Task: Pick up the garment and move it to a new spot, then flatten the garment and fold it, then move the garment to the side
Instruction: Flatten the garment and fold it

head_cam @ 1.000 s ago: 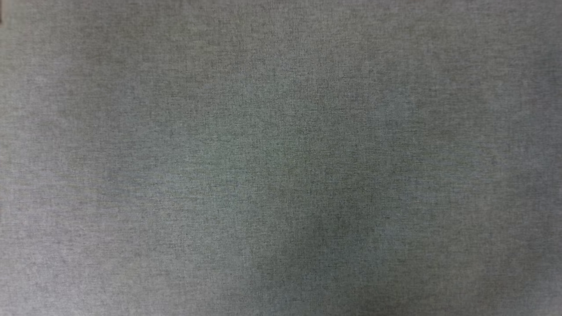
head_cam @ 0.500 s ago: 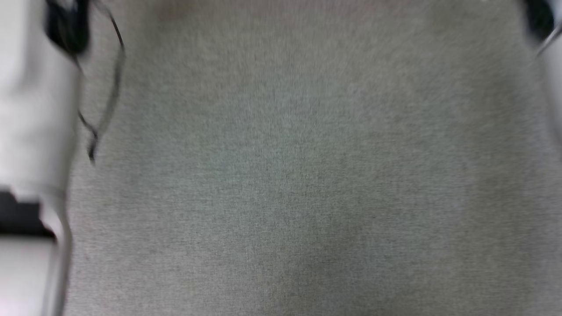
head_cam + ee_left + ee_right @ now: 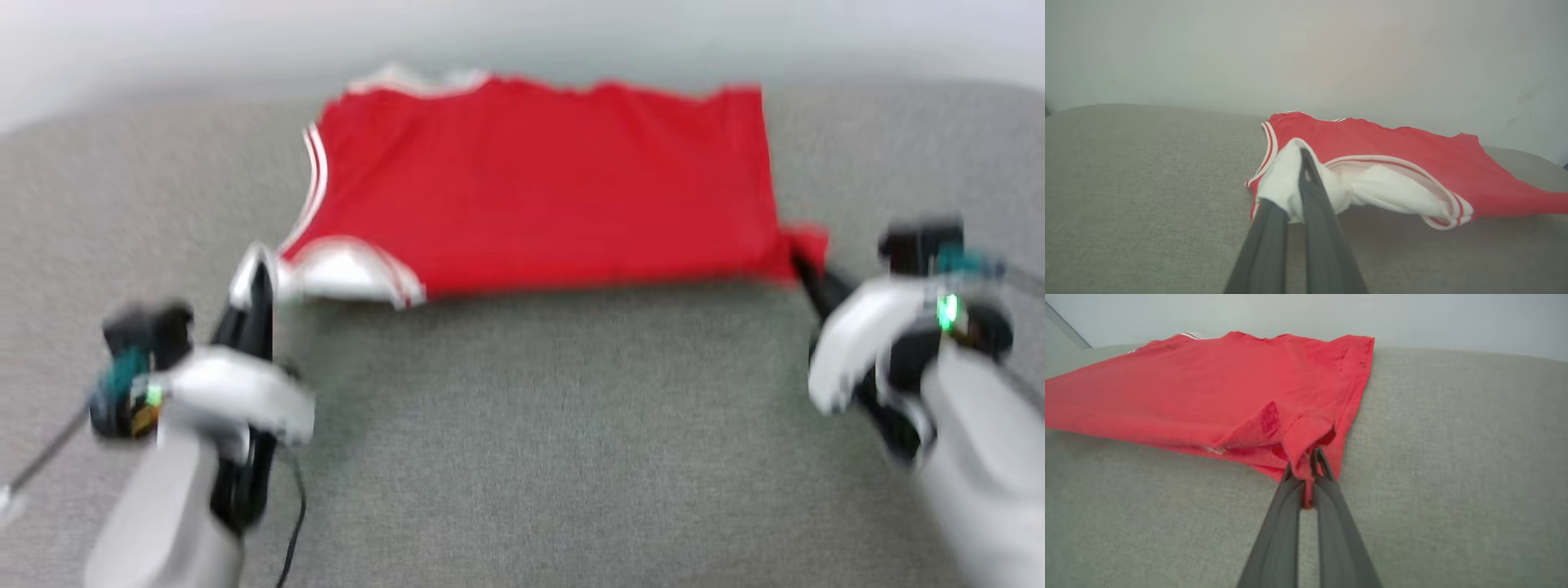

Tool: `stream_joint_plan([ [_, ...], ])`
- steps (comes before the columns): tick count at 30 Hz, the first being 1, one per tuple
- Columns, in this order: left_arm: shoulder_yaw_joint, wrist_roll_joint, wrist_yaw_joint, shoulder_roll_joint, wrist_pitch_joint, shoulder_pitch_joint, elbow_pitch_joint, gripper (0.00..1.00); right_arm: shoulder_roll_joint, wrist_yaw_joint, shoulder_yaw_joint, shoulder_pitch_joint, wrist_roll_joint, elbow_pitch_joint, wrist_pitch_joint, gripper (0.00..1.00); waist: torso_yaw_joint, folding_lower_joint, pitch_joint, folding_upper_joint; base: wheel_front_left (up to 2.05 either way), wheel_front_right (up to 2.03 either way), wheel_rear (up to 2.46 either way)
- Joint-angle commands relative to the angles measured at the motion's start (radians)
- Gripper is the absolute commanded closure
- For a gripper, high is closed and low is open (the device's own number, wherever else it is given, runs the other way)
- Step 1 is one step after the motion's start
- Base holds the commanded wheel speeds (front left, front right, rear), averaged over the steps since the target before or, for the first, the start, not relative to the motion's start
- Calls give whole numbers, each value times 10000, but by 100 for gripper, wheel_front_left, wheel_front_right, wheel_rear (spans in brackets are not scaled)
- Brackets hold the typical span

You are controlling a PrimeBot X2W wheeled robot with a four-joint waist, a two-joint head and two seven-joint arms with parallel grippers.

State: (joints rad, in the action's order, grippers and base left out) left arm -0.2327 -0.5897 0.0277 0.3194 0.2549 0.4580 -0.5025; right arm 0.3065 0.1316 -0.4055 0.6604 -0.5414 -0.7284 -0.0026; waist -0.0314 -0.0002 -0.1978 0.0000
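Note:
The garment (image 3: 539,188) is a red T-shirt with white sleeves and striped trim. It lies spread on the grey fabric surface (image 3: 539,425), its near edge pulled taut between both grippers. My left gripper (image 3: 260,273) is shut on a white sleeve; in the left wrist view the sleeve (image 3: 1284,179) bunches around the gripper's tips (image 3: 1300,163), with the garment's red body (image 3: 1392,143) beyond. My right gripper (image 3: 796,257) is shut on the red hem corner; the right wrist view shows the gripper (image 3: 1308,465) pinching a fold of the garment (image 3: 1208,384). The head view is blurred.
A pale wall (image 3: 522,33) rises just behind the garment's far edge. A thin black cable (image 3: 294,523) hangs by my left forearm. Bare grey surface stretches between the arms and toward me.
The head camera has tilted up: it showed bare grey surface, then forearms at the edges, and now the garment and both grippers. The garment's held edge has moved with the grippers.

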Motion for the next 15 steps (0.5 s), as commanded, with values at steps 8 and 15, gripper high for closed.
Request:
stream_joint_plan([
  [8, 130, -242, -1349, 319, -956, -3612, 3035, 100, 231, -19, 1303, -3512, 190, 1996, 854, 100, 125, 2, 1377, 0, 0, 0, 0],
  [15, 200, -574, -2427, 583, -2212, -6267, 6020, 100, -602, -19, 3436, -7000, 1256, 5443, 2847, 100, 135, 2, 1650, 0, 0, 0, 0],
])
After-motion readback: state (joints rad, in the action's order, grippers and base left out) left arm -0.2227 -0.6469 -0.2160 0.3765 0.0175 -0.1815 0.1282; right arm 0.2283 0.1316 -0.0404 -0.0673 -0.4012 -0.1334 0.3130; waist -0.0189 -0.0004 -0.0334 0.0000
